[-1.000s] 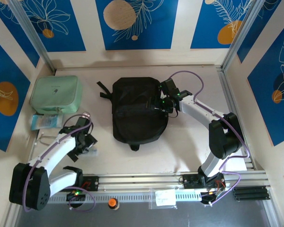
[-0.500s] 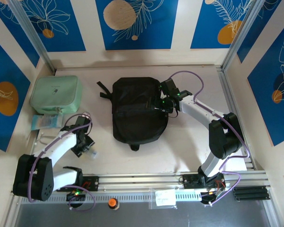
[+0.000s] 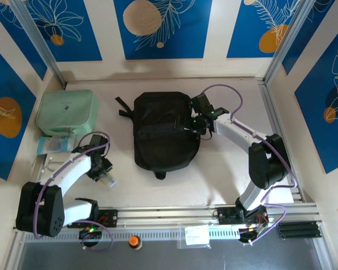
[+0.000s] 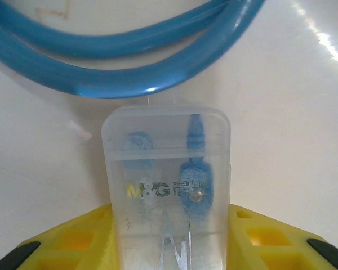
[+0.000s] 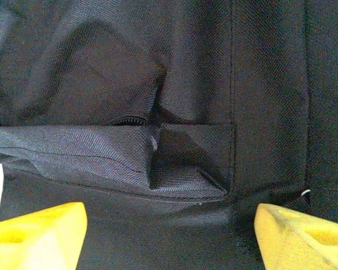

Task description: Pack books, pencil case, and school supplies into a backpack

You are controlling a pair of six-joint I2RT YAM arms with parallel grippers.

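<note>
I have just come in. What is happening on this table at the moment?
Two robot arms are packing school things into a bag. The left gripper has a small clear plastic case between its jaws, which press on both its sides; the case lies on the table. The right gripper hangs over the right side of the black backpack, jaws wide apart, holding nothing. The mint-green soft case lies at the far left, not yet packed.

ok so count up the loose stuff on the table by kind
black backpack: 1
mint-green soft case: 1
light blue packet: 1
clear plastic box: 1
total: 4 that can be made out
</note>
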